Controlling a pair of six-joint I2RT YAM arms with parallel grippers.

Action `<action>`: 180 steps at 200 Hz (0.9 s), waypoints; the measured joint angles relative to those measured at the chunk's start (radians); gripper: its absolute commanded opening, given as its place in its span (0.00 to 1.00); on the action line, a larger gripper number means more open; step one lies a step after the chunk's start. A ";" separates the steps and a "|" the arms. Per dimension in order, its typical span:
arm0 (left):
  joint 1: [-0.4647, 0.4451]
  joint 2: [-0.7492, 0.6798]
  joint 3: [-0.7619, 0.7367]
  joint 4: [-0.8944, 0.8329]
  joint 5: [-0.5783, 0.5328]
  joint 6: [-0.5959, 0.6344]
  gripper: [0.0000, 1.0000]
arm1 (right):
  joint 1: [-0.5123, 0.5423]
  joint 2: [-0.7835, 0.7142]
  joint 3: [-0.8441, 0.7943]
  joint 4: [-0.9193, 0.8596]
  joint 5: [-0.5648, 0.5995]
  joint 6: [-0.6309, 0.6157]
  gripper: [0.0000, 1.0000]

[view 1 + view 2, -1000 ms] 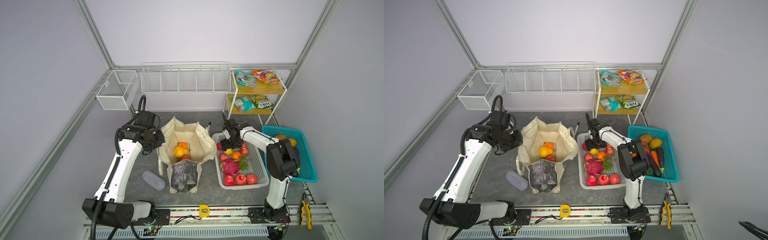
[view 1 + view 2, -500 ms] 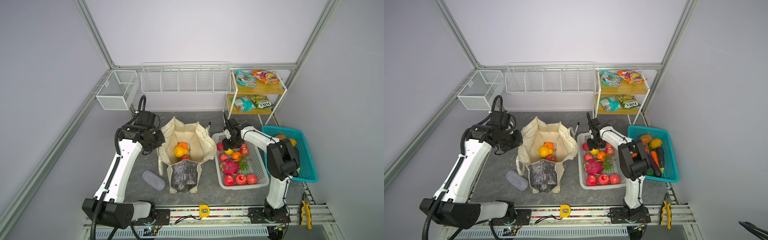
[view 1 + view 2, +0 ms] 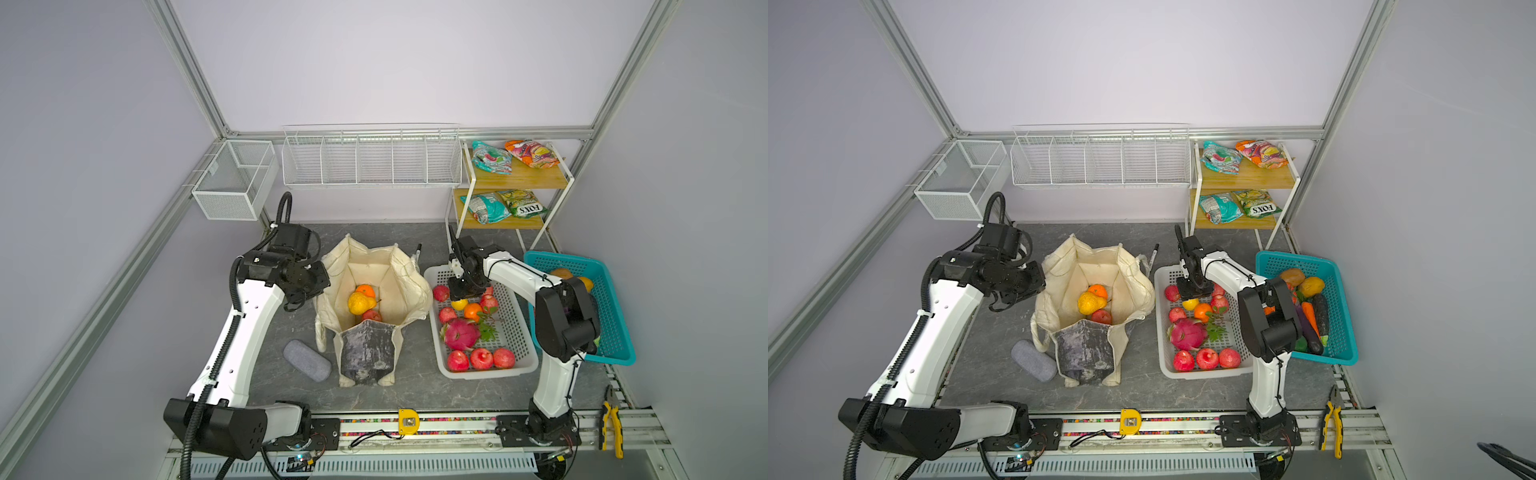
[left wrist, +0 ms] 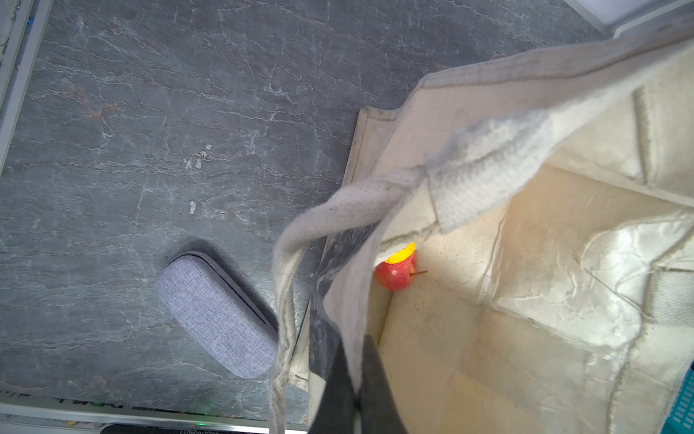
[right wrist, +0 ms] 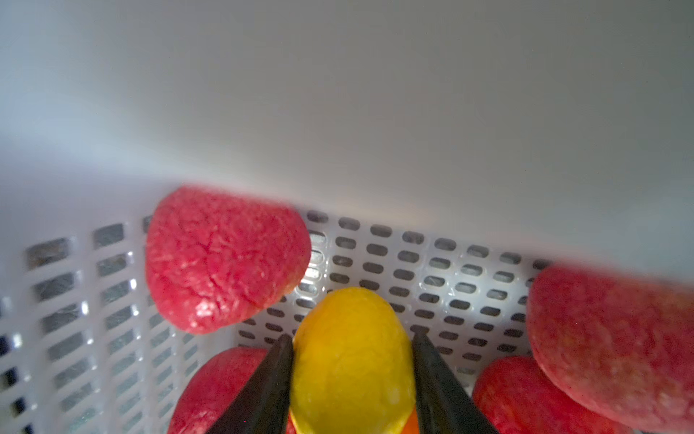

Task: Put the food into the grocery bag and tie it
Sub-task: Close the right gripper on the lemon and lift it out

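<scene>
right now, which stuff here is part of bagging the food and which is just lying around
Job in hand:
grocery bag, rim pinched by left pincer
lemon, in right pincer
apples, dragon fruit, vegetables, snack packets

Lying about:
grey case
marker pen
pliers
wire racks

Apples point(image 5: 225, 259) crowd lemon point(image 5: 353, 360), grocery bag point(image 3: 409, 282) mouth open

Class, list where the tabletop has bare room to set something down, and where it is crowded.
Free: a narrow strip between bag and white basket; the front band between bag and rail. Crowded: white basket and teal basket, both full.
</scene>
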 measured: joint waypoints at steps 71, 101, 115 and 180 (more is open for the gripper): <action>0.000 -0.005 -0.013 0.013 0.000 0.000 0.00 | -0.009 -0.006 0.036 -0.063 -0.023 0.011 0.47; 0.000 -0.006 -0.017 0.015 0.000 -0.001 0.00 | -0.011 -0.006 0.036 -0.065 -0.034 0.020 0.47; 0.000 -0.006 -0.019 0.017 0.000 -0.001 0.00 | -0.011 -0.006 0.036 -0.065 -0.037 0.026 0.47; 0.000 -0.006 -0.019 0.020 0.000 0.000 0.00 | -0.019 -0.010 0.169 -0.117 -0.037 0.036 0.47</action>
